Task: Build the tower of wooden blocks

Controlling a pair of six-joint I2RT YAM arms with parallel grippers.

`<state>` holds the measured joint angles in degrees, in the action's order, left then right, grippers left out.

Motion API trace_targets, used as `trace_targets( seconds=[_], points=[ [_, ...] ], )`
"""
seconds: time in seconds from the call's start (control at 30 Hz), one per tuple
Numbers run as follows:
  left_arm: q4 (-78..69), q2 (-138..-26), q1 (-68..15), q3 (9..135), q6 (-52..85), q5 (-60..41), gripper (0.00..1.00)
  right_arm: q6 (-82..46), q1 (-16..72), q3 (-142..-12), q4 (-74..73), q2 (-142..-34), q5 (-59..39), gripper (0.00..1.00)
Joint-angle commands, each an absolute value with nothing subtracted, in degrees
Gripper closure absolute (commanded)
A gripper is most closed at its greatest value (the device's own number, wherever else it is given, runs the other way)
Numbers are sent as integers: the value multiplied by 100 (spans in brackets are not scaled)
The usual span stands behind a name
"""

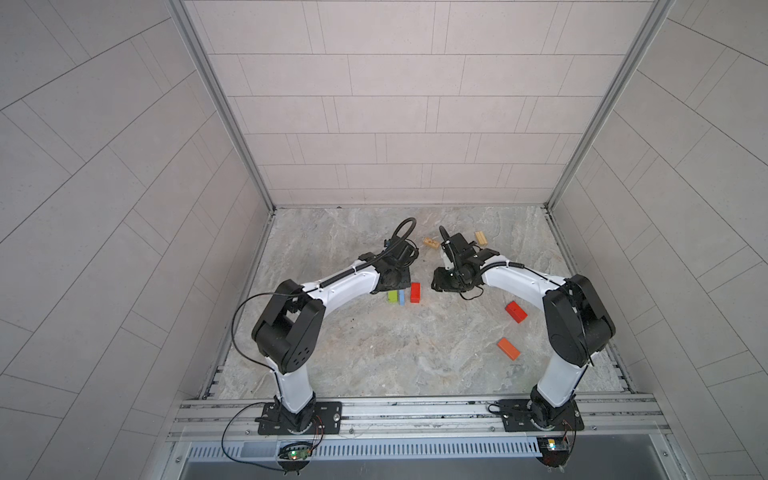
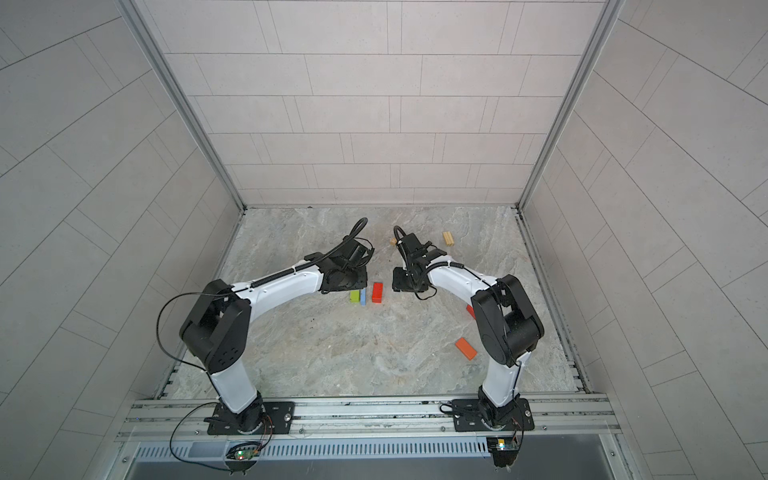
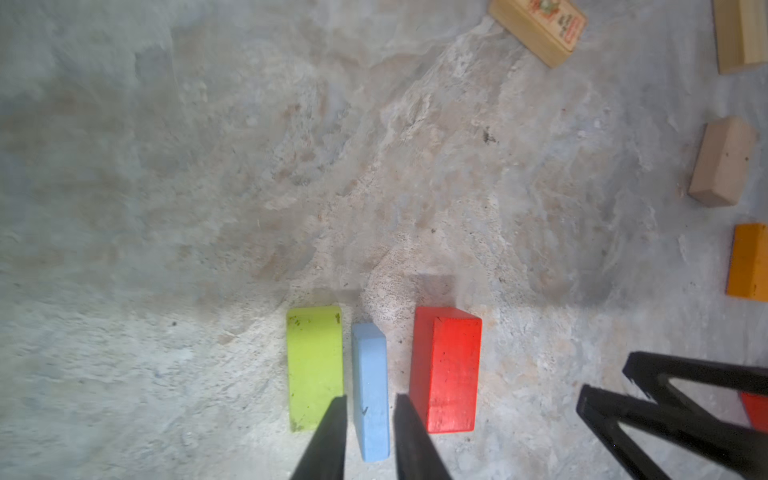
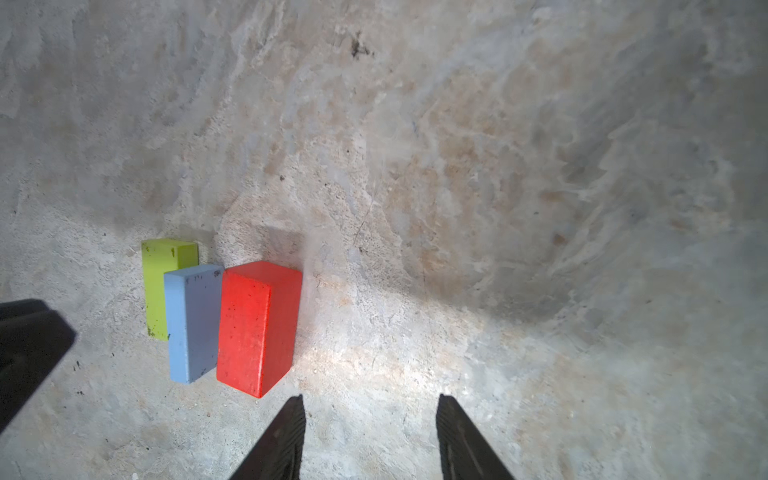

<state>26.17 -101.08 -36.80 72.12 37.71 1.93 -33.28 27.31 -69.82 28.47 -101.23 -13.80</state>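
Three wood blocks stand side by side on the stone floor as the tower's bottom row: lime green (image 3: 314,365), light blue (image 3: 370,386) and red (image 3: 446,370). Both top views show them, the red one (image 1: 415,292) on the right and the green one (image 2: 354,296) on the left. My left gripper (image 3: 368,399) straddles the near end of the blue block, its jaws narrowly apart with a sliver of floor showing on each side. My right gripper (image 4: 370,399) is open over bare floor just right of the red block (image 4: 257,328), holding nothing.
Loose blocks lie around. A red one (image 1: 516,312) and an orange one (image 1: 508,348) are at the right, and two tan ones (image 1: 431,243) (image 1: 482,237) at the back. The left wrist view also shows a pale block (image 3: 723,162) and an orange block (image 3: 750,262). Walls enclose the floor.
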Motion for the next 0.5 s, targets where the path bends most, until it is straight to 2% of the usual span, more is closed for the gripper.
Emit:
trace_targets(
  seconds=[0.0, 0.07, 0.2, 0.47],
  points=[
    [2905, -9984, -3599, 7167, 3640, 372, 77, -3327, 2719, -6887, 2882, -9889, -1363, 49],
    [2789, -9983, -3513, 7014, 3636, 215, 76, -3327, 2721, -6873, 2883, -9864, -1365, 49],
    [2379, -10026, -3297, 6650, 3635, -162, 66, -3314, 2723, -6839, 2892, -9781, -1346, 48],
    [2277, -10284, -3208, 6640, 3507, -202, 50, -3305, 2718, -6808, 2908, -9758, -1326, 48]
  ],
)
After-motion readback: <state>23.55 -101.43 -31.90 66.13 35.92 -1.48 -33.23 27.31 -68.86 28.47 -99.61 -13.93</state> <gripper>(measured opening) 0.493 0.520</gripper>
